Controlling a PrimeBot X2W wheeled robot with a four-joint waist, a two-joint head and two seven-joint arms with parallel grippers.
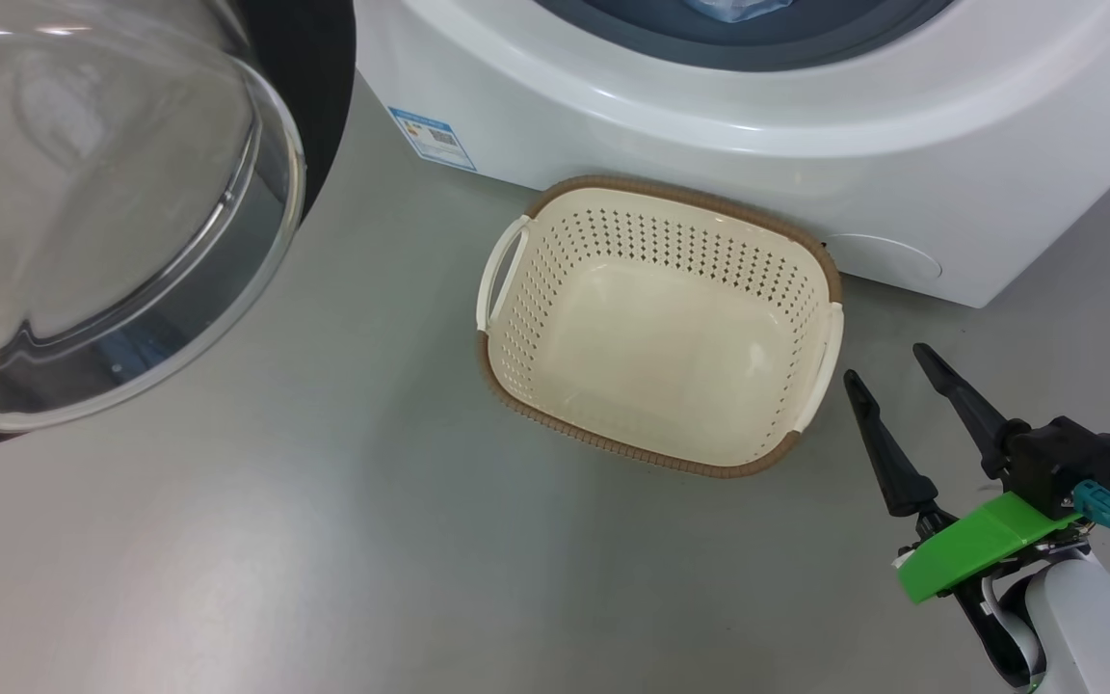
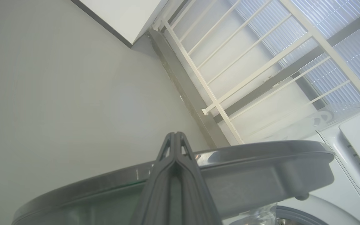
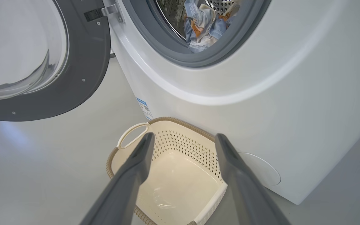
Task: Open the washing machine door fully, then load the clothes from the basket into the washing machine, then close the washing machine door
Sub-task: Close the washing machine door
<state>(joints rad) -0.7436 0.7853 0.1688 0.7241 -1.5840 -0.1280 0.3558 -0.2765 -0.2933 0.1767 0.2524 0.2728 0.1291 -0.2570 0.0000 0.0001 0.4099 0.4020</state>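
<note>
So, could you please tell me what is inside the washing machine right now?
The clothes, light blue with orange print, lie bunched in the steel drum, behind the grey gasket. What lies under or behind the bundle is covered.

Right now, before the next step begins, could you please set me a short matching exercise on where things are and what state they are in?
Column one:
1. basket
2. clothes
3. washing machine door
4. right gripper

Column two:
A. inside the drum
B. swung wide on its hinge
C. fingers spread, holding nothing
D. empty, on the floor

Pairs: 1-D, 2-A, 3-B, 4-C
</note>
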